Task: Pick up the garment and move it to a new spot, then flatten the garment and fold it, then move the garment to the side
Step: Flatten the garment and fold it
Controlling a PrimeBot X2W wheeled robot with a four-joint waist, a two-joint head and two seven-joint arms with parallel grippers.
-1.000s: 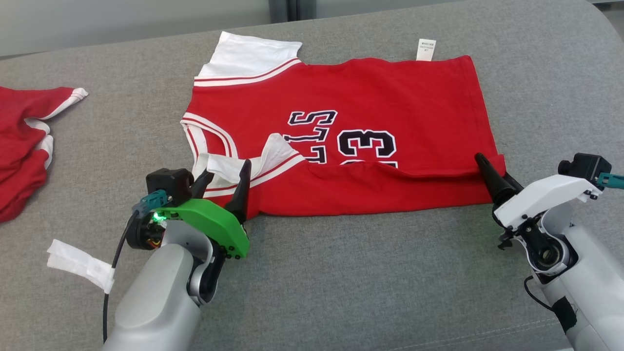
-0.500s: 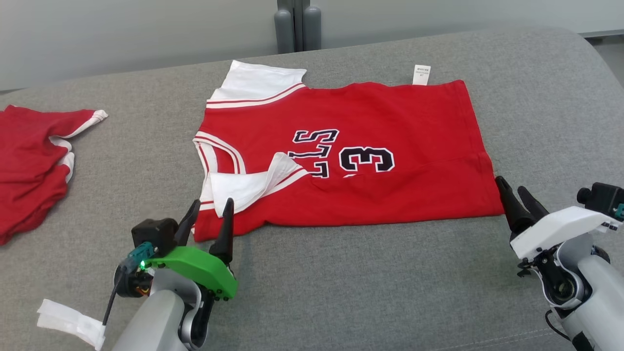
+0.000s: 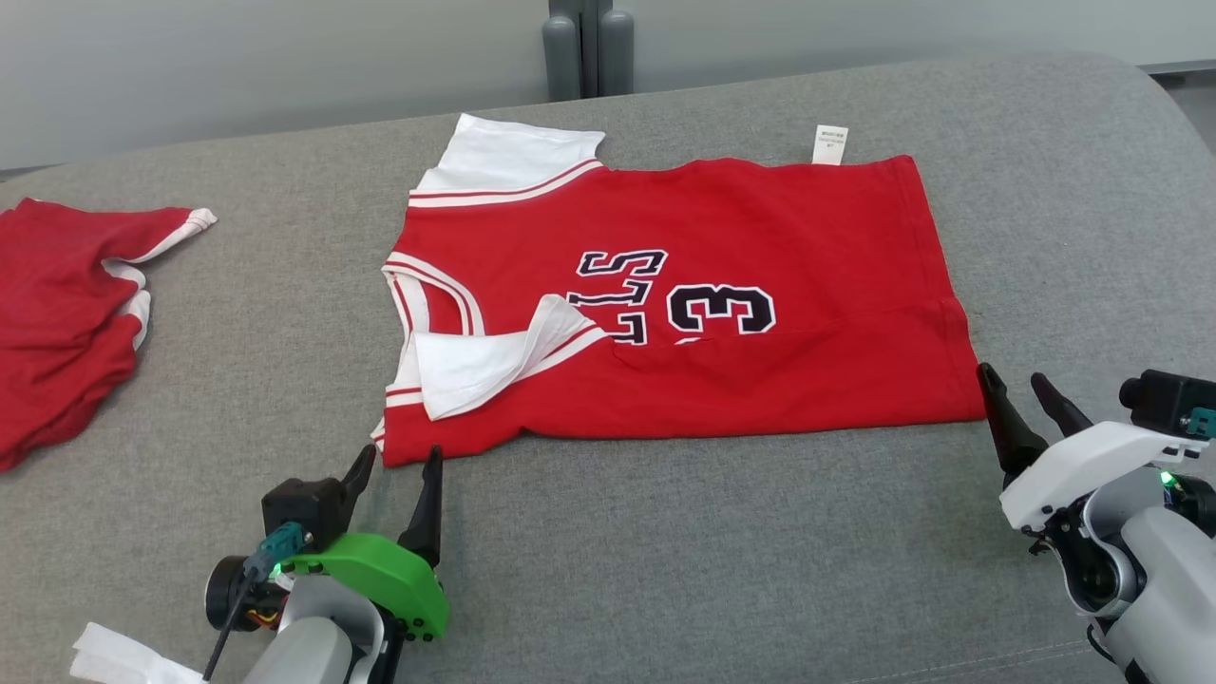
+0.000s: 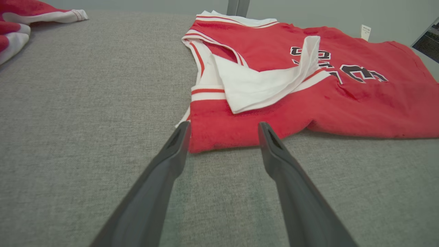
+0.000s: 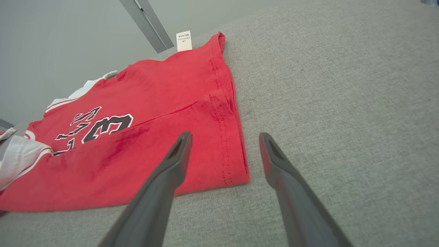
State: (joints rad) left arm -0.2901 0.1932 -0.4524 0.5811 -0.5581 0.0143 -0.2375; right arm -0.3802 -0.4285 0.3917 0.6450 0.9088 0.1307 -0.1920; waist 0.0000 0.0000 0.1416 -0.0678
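The garment (image 3: 722, 237) is a red jersey with white sleeves and dark lettering, lying flat on the grey cushion (image 3: 665, 570) with its near long edge folded up over the print. A white sleeve (image 3: 475, 366) lies turned over on its near-left part. My left gripper (image 3: 399, 461) is open, its tips just short of the jersey's near-left corner (image 4: 205, 137), nothing between them (image 4: 223, 127). My right gripper (image 3: 1013, 378) is open beside the near-right corner; in the right wrist view its left finger (image 5: 171, 164) lies over the hem (image 5: 226, 144) of the garment, holding nothing.
A second red and white garment (image 3: 57, 304) lies crumpled at the cushion's far left. A white strip (image 3: 123, 660) sits by my left forearm. Two grey posts (image 3: 589, 47) stand behind the cushion. A white label (image 3: 829, 144) sticks out of the jersey's far edge.
Both grippers have drawn back towards me off the jersey's near edge, leaving the folded strip lying flat. The head view has also shifted, so the jersey sits lower in the picture.
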